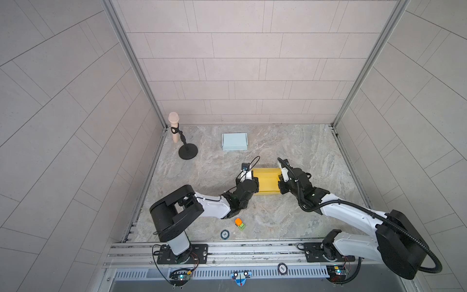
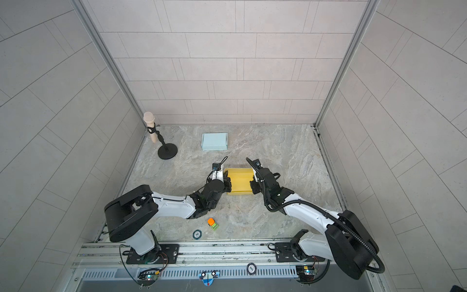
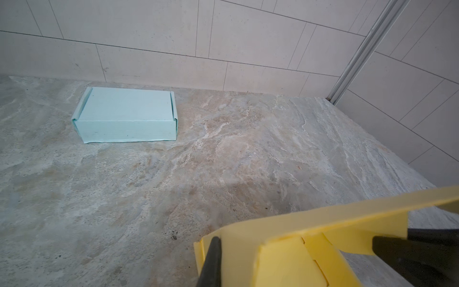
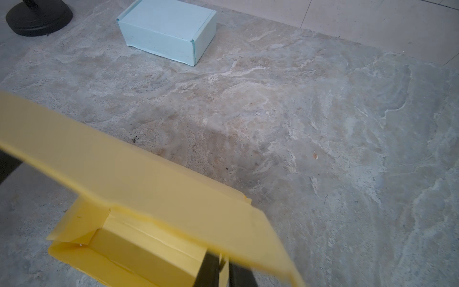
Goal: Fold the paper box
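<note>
The yellow paper box (image 1: 266, 180) sits between my two arms, its lid flap (image 4: 139, 174) standing open. The left gripper (image 1: 257, 183) pinches its left wall, the right gripper (image 1: 279, 184) its right wall. It rests midway on the marbled worktop (image 1: 298, 149), with grey tiled walls (image 1: 252, 75) around.

Quantity: one yellow paper box (image 1: 266, 180), one pale-blue paper box (image 1: 234, 141), one beige microphone (image 1: 173, 124), one orange-and-green toy block (image 1: 240, 224), one round dark disc (image 1: 224, 234).
</note>
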You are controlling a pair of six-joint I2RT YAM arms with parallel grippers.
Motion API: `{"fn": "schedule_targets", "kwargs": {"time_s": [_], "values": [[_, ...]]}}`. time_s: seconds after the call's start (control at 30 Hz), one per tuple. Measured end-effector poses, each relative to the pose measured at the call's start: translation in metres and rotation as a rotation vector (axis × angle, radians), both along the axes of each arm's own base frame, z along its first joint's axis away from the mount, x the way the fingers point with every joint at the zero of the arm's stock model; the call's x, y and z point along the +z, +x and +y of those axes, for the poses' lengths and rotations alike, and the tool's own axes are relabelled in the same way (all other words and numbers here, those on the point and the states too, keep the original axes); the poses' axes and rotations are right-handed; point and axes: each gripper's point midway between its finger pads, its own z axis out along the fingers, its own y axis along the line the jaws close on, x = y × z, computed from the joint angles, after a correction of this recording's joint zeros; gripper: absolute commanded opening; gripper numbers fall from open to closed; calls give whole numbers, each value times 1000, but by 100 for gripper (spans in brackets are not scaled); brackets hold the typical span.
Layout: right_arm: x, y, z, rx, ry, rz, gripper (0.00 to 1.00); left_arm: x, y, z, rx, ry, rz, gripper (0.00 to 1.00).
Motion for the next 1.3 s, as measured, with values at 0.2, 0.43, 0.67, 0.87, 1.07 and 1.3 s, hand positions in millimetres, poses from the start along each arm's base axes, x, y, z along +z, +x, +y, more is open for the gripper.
{"fn": "schedule_targets", "kwargs": {"time_s": [0.2,0.43,0.67,0.87,1.07,1.3], "values": [[-3,-8,3,11,13,2,12,-1,-3,1,44,-26,-18,0],[-7,-16,4,15,22,2,12,-6,-12,0,102,-27,-44,0],[-17,-24,5,21,14,18,11,-17,-26,0,156,1,-55,0],[-24,-33,4,23,15,29,11,-27,-32,-1,184,19,-51,0],[-29,-42,0,13,31,34,15,-42,-35,-5,189,29,-29,0],[-14,-52,-5,-7,105,4,35,-42,-40,-13,183,71,-20,0]]}}
